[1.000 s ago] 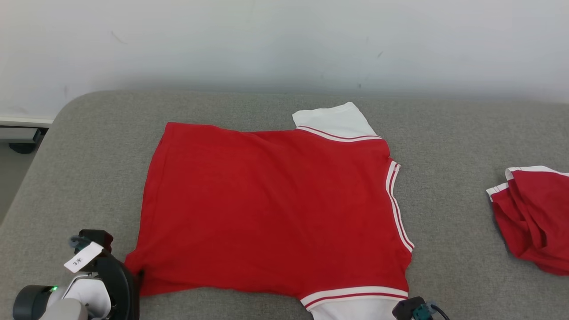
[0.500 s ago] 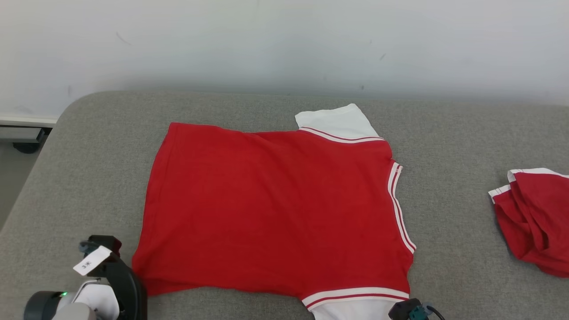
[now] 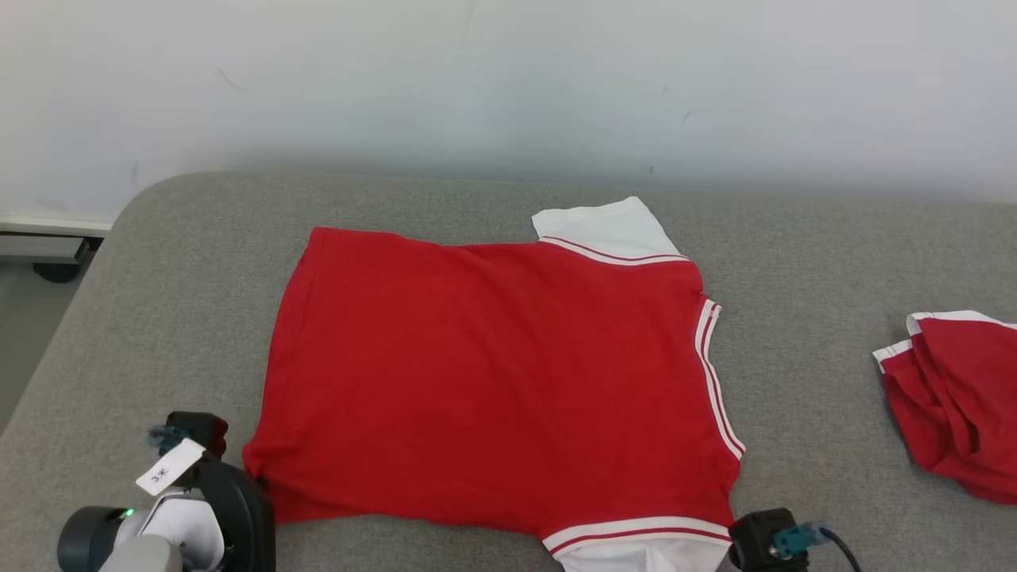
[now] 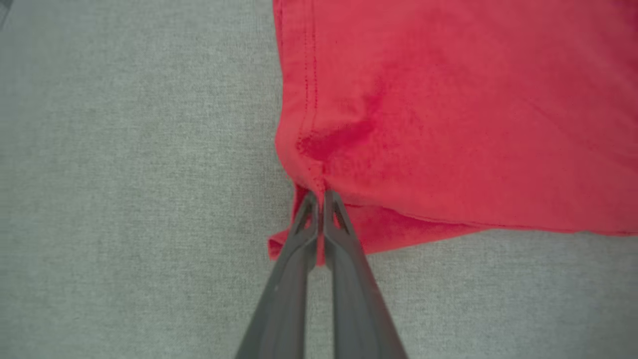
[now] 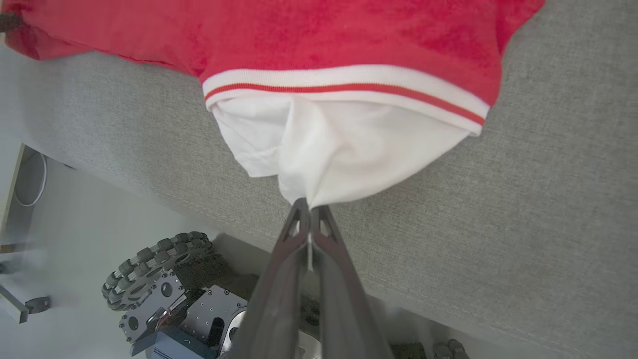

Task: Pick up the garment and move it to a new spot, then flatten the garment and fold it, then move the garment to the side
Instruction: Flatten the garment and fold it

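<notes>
Both jaws just snapped closed. Left gripper (image 4: 319, 195) now pinches the shirt (image 3: 493, 381) at its near hem corner, right gripper (image 5: 309, 205) pinches the white sleeve (image 5: 344, 149). Shirt lies flat mid-cushion (image 3: 794, 238). I'd say it's ready to fold.

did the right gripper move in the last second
Yes: against the crumpled shirt, the right gripper, shut on the flat shirt, has come up the head view and slightly right.

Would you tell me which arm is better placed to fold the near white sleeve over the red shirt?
The right, I'd say: the right fingers are shut on that white sleeve, while the left fingers pinch the red hem corner.
</notes>
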`<state>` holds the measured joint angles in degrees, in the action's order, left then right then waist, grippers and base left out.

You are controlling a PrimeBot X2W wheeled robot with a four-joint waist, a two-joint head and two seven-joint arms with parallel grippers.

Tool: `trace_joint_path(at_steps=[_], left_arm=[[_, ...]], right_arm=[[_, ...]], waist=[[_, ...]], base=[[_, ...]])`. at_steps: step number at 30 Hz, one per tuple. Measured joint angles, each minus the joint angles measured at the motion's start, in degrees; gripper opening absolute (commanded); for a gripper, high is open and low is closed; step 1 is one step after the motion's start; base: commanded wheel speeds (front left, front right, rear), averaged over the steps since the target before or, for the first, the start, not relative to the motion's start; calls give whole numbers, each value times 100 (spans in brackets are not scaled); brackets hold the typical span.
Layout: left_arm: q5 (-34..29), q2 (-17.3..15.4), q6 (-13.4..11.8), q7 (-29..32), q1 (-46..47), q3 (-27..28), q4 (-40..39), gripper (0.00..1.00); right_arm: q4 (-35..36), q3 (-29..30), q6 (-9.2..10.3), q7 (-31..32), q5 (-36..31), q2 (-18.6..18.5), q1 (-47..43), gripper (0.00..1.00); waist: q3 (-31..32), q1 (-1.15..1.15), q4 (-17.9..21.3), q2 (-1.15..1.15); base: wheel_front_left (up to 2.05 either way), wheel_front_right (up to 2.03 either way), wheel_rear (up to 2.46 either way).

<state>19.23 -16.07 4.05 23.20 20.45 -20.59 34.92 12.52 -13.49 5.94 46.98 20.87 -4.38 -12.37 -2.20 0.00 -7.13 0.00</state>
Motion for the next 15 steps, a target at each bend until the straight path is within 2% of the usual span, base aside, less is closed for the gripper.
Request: trace_joint_path(at_steps=[6, 15], left_arm=[[7, -19, -10, -226, -3, 89, -257, 0], [19, -122, -159, -461, -45, 242, -498, 0]], right_arm=[[411, 377, -42, -11, 299, -127, -291, 0], [737, 654, -41, -26, 549, -121, -429, 0]], waist=[[69, 0, -3, 0], [150, 0, 101, 0]], base=[[0, 0, 0], [0, 0, 0]])
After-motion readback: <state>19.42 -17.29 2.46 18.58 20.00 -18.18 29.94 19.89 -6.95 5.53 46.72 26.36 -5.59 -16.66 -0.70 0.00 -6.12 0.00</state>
